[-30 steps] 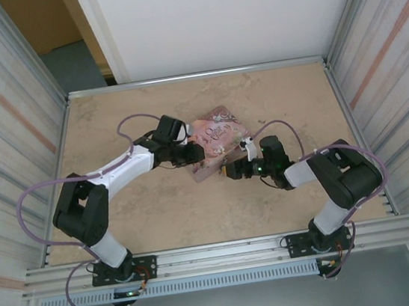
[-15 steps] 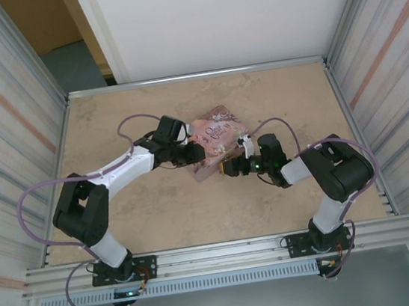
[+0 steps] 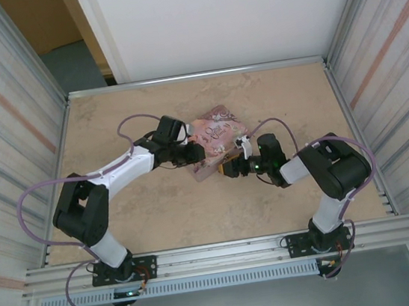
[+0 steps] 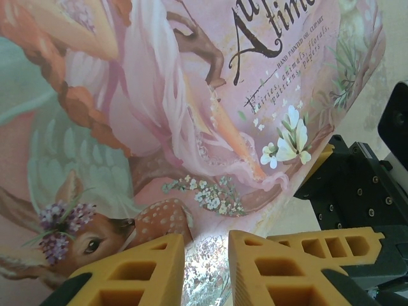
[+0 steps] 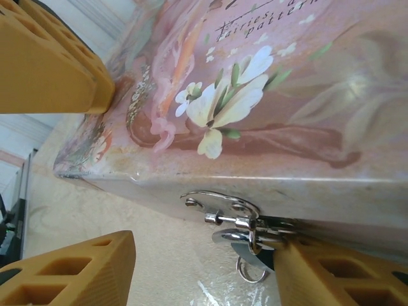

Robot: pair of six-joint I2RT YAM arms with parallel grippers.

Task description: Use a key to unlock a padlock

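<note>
Now, padlock (image 5: 262, 255): a tiny dark-teal body hanging from the silver hasp (image 5: 226, 207) on the front wall of the pink tin (image 5: 306, 95). It touches the inner face of one of the right fingers (image 5: 331, 280) and looks to be locked on, as far as so small a thing shows.
Ring (image 5: 245, 273): dangles just below the padlock, between the right fingers; whether it carries a key I cannot tell.
Right fingers: spread wide and holding nothing, the second one well across the gap.
Just changed: the right arm (image 3: 327, 171) has folded inward and slid its fingers a little along the tin's wall, so the padlock now sits within their span.
Left fingers (image 4: 134, 274): unmoved at the lid's edge with a slim gap between them; clamped or merely resting, I cannot tell.
Meaning: the approach seems finished and a grasp likely comes next; unlocking is not yet begun.
Surface (image 5: 159, 255): lies under the tin and both sets of fingers.
</note>
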